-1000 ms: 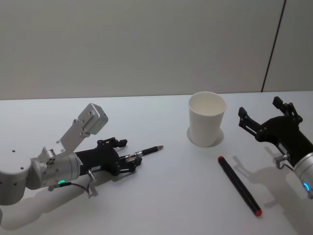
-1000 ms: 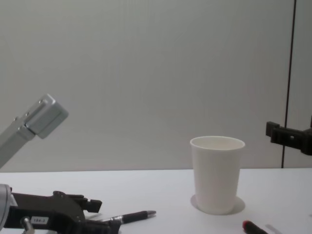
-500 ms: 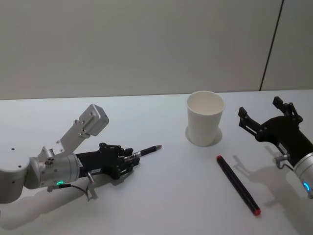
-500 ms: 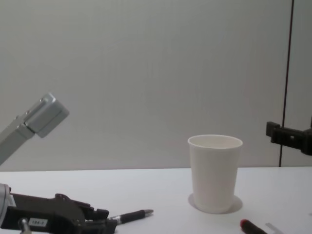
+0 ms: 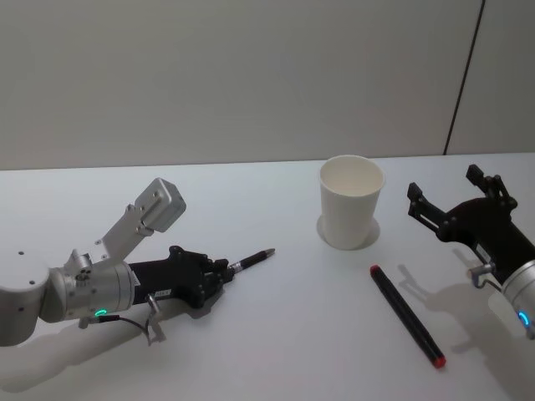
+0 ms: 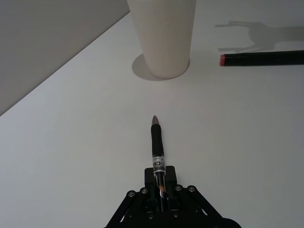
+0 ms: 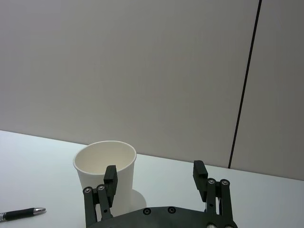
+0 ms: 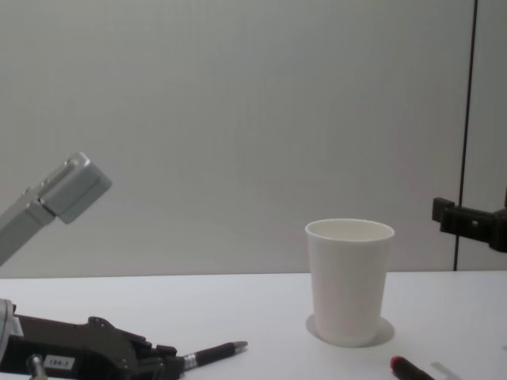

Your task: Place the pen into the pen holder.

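On the table (image 5: pixel 276 351), left side: left gripper (image 5: pixel 224 269) is pinched on the back end of the black pen (image 5: pixel 251 259), held low, tip pointing toward the paper cup (image 5: pixel 351 205). Cup stands upright, well apart from the pen. Right gripper (image 5: pixel 445 184) sits right of the cup, fingers spread. Red-ended marker (image 5: pixel 407 315) lies flat near it.

I count two pens on the table (image 5: pixel 276 334): one thin pen (image 5: pixel 251 259) and one fat pen (image 5: pixel 407 316) with red ends. There is just one white cup (image 5: pixel 351 205).
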`<act>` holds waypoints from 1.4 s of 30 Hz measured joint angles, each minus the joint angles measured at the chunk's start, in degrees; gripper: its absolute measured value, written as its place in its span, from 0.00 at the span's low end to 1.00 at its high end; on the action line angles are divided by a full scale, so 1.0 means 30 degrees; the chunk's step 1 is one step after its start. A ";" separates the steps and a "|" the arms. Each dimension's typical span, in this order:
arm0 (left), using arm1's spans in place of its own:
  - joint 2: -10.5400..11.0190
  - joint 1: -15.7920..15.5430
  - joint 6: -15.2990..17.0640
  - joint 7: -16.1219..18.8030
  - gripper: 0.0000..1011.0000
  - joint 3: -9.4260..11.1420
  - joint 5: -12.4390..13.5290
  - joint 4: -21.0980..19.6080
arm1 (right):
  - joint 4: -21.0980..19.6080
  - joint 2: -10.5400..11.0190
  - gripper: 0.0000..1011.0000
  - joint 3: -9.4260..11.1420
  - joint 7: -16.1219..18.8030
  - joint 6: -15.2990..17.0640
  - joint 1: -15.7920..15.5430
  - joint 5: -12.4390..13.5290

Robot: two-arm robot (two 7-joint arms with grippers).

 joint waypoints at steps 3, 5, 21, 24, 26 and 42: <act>0.0009 0.0007 -0.0005 0.0031 0.14 0.0001 -0.0039 -0.0009 | 0.0000 -0.0001 0.99 -0.0001 0.0000 0.0000 0.0001 0.0000; 0.0026 0.0048 -0.0071 0.0138 0.14 0.0000 -0.0130 -0.0022 | 0.0001 -0.0001 0.99 0.0000 0.0000 0.0001 0.0000 0.0000; 0.0407 0.1003 -0.2148 0.2444 0.14 -0.0325 -0.2450 -0.0872 | 0.0000 0.0000 0.99 -0.0001 0.0000 0.0000 0.0000 0.0000; 0.0550 0.1306 -0.2732 0.2955 0.14 -0.0426 -0.3084 -0.1227 | 0.0000 -0.0001 0.99 0.0000 0.0001 0.0000 0.0000 0.0000; 0.0690 0.1595 -0.3190 0.3359 0.14 -0.0518 -0.3585 -0.1554 | -0.0001 -0.0001 0.99 0.0001 0.0001 0.0000 0.0000 0.0000; 0.1510 0.3254 -0.6162 0.5154 0.14 -0.0967 -0.6179 -0.3672 | 0.0000 -0.0001 0.99 0.0000 0.0000 0.0000 0.0001 0.0000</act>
